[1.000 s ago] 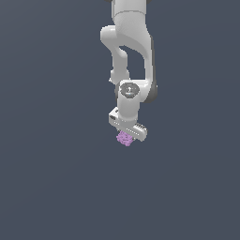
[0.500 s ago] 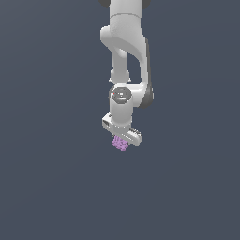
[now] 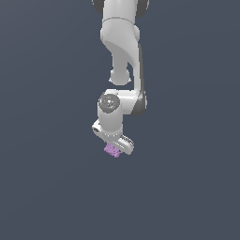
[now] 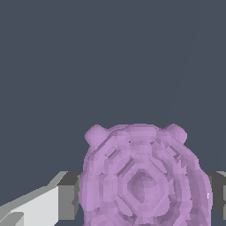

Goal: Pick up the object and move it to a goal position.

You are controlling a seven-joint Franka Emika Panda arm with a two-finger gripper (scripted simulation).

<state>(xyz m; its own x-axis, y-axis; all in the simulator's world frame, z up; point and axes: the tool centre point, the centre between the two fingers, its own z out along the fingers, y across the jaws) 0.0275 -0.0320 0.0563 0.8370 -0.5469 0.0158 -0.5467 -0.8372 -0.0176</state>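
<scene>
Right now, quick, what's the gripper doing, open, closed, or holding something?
Gripper: closed on the light-purple lumpy object, carried in the air.

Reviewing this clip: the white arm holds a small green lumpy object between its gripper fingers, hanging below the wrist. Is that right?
Not quite: the object is light purple, not green. The wrist view shows its bumpy purple surface between the gripper fingers, and the exterior view shows it under the white arm, as you say.

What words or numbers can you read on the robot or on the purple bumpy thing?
None: no words, numbers or signs show in either view.
The white arm is plain.
The purple lumpy object, held at the gripper, shows only bumps and grooves, no letters.
</scene>
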